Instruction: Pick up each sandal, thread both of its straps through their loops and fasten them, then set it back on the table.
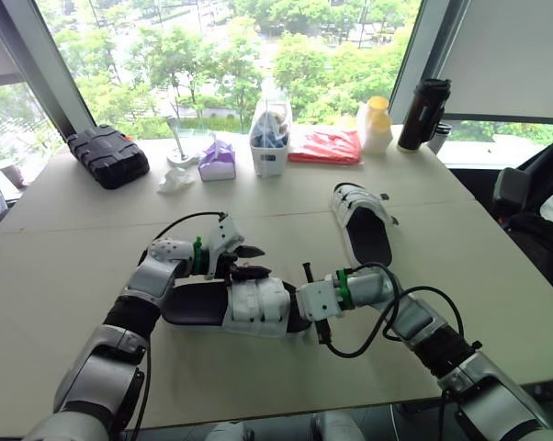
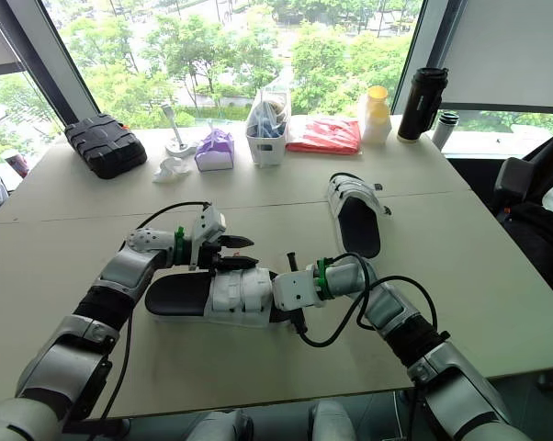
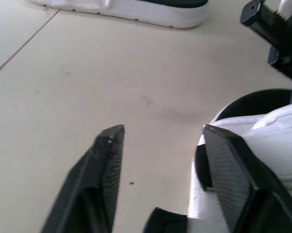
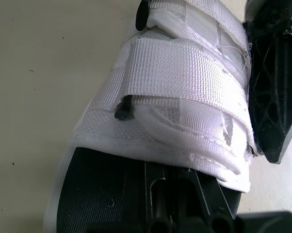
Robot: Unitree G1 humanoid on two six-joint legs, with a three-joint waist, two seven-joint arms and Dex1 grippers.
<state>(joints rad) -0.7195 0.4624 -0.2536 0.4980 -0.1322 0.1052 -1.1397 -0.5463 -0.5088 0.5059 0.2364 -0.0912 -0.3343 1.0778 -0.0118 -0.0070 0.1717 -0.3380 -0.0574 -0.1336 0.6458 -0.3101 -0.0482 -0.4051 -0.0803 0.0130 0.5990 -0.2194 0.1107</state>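
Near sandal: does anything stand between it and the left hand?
Nothing visible does. The left hand is open right at the near sandal, with one finger beside its white strap.

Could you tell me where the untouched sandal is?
In the left eye view the sandal lies right of centre, beyond the right gripper, before the red packet.

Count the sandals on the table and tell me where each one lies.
2. The near sandal lies at the front of the table, between the left gripper and the right gripper. The far sandal lies farther back, to the right. No more seem hidden.
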